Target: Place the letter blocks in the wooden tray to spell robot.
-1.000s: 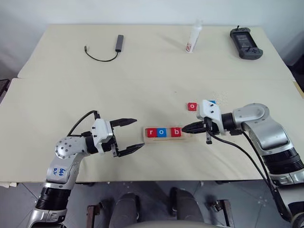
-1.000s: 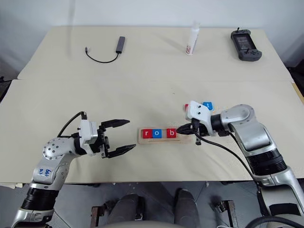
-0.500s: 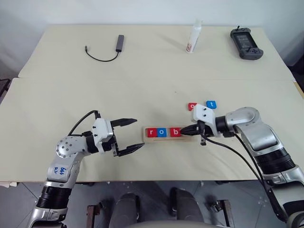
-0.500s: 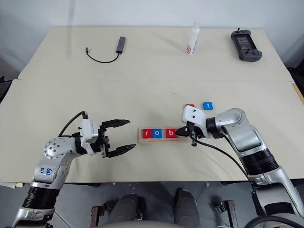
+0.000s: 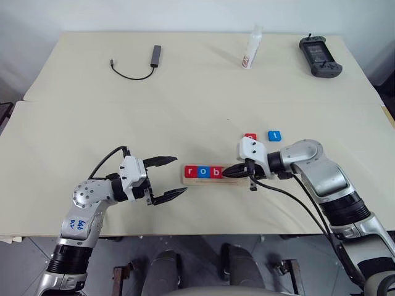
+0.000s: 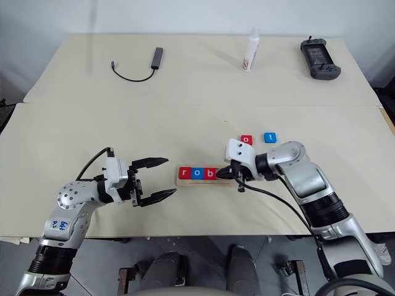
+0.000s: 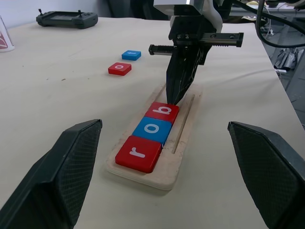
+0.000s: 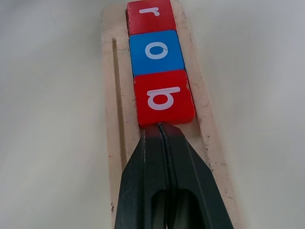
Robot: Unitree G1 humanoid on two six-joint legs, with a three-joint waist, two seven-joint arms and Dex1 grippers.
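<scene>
- The wooden tray lies on the cream table near its front edge, between the two arms.
- Three letter blocks sit side by side in the tray: a red r, a blue o and a red b.
- The right gripper, fingers pressed together and holding nothing, has its tip against the outer edge of the b block, over the tray's empty end.
- A red o block and a blue t block lie loose on the table just behind the right gripper, a little apart from each other.
- The left gripper hovers just left of the tray, jaws spread wide, empty.
- A black cable adapter, a white bottle and a dark handheld controller lie along the far edge.
</scene>
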